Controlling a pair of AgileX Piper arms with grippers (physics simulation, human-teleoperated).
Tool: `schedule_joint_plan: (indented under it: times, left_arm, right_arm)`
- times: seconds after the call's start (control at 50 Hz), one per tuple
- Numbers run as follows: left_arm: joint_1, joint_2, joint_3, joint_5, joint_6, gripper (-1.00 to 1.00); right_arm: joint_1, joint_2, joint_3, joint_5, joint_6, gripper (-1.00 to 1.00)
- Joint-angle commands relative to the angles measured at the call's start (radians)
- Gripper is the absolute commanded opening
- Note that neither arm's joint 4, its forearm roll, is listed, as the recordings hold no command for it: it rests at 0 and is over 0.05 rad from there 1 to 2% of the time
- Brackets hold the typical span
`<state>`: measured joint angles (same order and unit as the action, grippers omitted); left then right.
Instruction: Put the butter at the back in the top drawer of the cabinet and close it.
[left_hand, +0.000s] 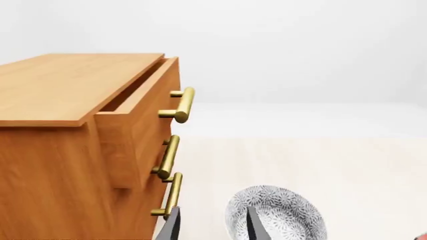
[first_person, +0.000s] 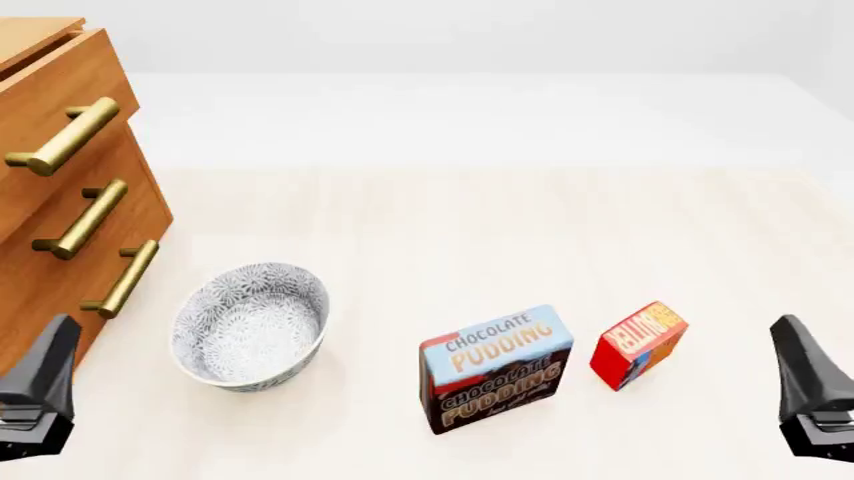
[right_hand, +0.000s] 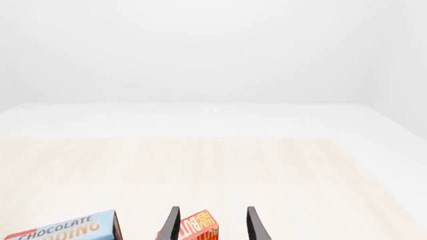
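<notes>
Both grippers, left (first_person: 38, 395) and right (first_person: 814, 400), sit nearest, jaws spread and empty. Butter (first_person: 638, 344) lies on the table at about five o'clock, beside the pudding (first_person: 495, 368). Top drawer (left_hand: 137, 117) of the cabinet (left_hand: 60, 150) stands partly open; picking, placing and closing all remain.

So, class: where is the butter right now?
Front view: the butter stands on the table right of centre, just right of the pudding box, near the right gripper.
</notes>
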<state>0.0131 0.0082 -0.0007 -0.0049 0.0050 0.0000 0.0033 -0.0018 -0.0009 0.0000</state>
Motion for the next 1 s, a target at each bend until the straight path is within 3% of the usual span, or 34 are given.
schedule_joint_plan:
  times: [0.02,0.14,0.34,0.58,0.6,0.62,0.66,0.68,0.7,0.72,0.74,0.76,1.0]
  left_arm:
    - [0.021,0.004,-0.002,0.001,0.016,1.00]
    - [0.029,0.038,0.000,-0.019,-0.002,1.00]
    - [0.036,0.043,0.000,-0.021,0.026,1.00]
    - [0.042,0.023,0.000,-0.009,0.106,1.00]
    - [-0.053,0.153,-0.032,-0.117,0.109,1.00]
    - [-0.059,0.228,-0.060,-0.163,0.118,1.00]
    - [-0.061,0.249,-0.064,-0.177,0.126,1.00]
    - [-0.036,0.255,-0.070,-0.153,0.147,1.00]
    - [0.000,-0.007,-0.069,0.067,0.081,1.00]
    - [-0.007,0.020,-0.092,0.064,0.075,1.00]
    - [-0.024,0.224,-0.107,-0.064,0.183,1.00]
    - [-0.022,0.265,-0.122,-0.091,0.197,1.00]
    - [-0.063,0.269,-0.258,0.028,0.349,1.00]
  right_arm:
    - [0.000,0.005,-0.003,-0.001,0.000,1.00]
    - [0.000,0.002,-0.003,0.001,0.000,1.00]
    - [0.000,0.000,-0.002,0.003,0.000,1.00]
    - [0.000,-0.001,-0.002,0.003,0.000,1.00]
    - [0.000,-0.001,-0.002,0.003,0.001,1.00]
    - [0.000,-0.001,-0.002,0.004,0.001,1.00]
    - [0.000,-0.001,-0.002,0.004,0.001,1.00]
    - [0.000,-0.001,-0.002,0.004,0.001,1.00]
    - [0.000,-0.001,-0.002,0.004,0.001,1.00]
    - [0.000,-0.001,-0.002,0.003,0.000,1.00]
    - [0.000,-0.001,-0.002,0.003,0.001,1.00]
    - [0.000,-0.001,-0.002,0.004,0.001,1.00]
    - [0.000,-0.001,-0.002,0.004,0.001,1.00]
